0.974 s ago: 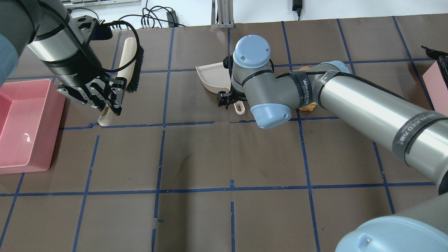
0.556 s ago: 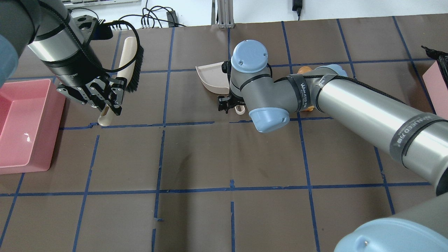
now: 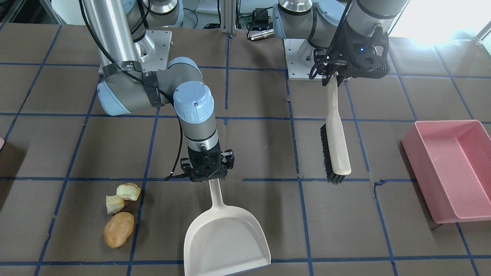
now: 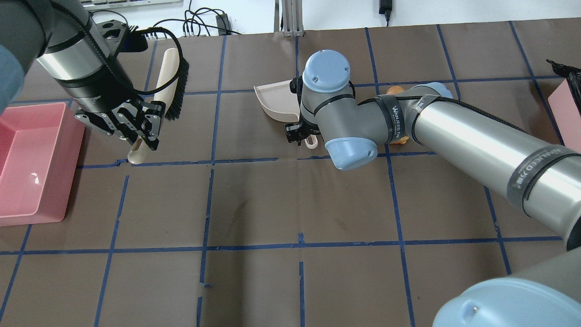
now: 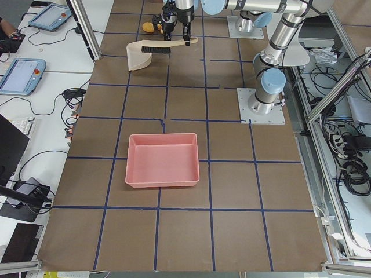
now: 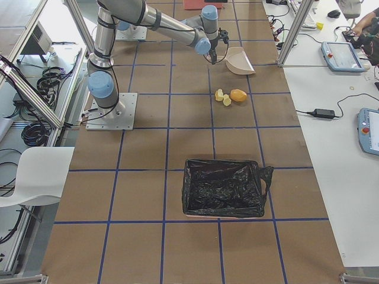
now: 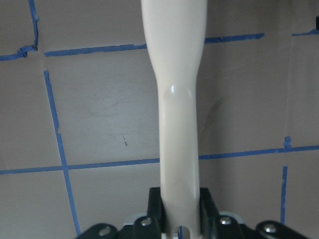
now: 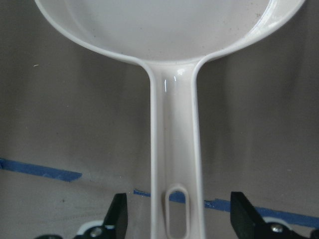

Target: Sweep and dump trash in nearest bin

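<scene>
Bin [image 4: 569, 113], pale pink, shows only an edge at the right border of the overhead view, well apart from everything else. At the opposite end of the brown, blue-taped table [image 3: 249, 96] sits a large pink tub [image 3: 448, 168], where it was a second ago. The dustpan [image 3: 226, 237] lies flat near the middle with its mouth pointing away from the robot; it has not moved. The right gripper [image 3: 209, 174] is over the end of the dustpan's handle, its fingers spread wide on either side and touching neither flank. Over the last second that wrist dipped a little toward the robot and has since eased back, so it is nearly where it began. The brush [image 3: 337, 145] is held by its handle, clamped firmly in the left gripper [image 3: 333, 76], with its dark bristles facing the dustpan; arm and brush have barely shifted. The trash [image 3: 119, 229], an orange-brown lump and two pale yellow chunks, lies on the table beside the dustpan on the robot's right, not touching it.
</scene>
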Tool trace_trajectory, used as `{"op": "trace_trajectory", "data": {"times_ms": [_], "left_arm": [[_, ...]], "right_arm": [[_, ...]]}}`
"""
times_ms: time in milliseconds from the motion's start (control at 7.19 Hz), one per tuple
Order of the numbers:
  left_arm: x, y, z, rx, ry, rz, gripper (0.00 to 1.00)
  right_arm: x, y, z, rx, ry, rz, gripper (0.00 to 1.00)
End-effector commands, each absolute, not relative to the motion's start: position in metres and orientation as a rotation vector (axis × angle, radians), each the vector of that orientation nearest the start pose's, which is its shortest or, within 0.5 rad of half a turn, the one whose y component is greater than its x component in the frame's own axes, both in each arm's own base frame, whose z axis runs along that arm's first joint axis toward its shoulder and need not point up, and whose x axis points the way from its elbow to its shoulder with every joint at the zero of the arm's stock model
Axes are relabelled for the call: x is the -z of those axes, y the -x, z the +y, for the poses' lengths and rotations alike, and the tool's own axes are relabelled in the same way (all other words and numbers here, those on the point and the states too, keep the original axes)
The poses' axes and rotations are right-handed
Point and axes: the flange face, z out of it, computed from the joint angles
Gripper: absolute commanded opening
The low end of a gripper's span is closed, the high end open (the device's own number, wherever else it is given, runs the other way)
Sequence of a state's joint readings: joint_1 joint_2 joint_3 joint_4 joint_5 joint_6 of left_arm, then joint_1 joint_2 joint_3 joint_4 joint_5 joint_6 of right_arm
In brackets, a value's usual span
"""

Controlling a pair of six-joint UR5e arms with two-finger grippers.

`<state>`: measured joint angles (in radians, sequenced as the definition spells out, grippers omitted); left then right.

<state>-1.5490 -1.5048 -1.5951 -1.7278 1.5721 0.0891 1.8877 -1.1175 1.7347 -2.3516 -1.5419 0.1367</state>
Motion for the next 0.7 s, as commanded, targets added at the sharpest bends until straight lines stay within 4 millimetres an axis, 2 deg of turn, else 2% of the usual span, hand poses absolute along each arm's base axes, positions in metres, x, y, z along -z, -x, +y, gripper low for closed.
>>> {"op": "trace_trajectory", "data": {"times_ms": [0, 556], "left_arm": [[-0.4932, 0.1230, -0.4546, -0.178, -0.104, 3.143, 0.00], [-0.4892, 0.1227, -0.4546, -0.185, -0.074, 3.153, 0.00]], "right_arm": [[-0.2307, -0.3226, -0.5490, 0.225, 0.281, 3.059, 0.70], [-0.2341, -0.3263, -0.5479, 0.252, 0.351, 3.048, 0.63]]}}
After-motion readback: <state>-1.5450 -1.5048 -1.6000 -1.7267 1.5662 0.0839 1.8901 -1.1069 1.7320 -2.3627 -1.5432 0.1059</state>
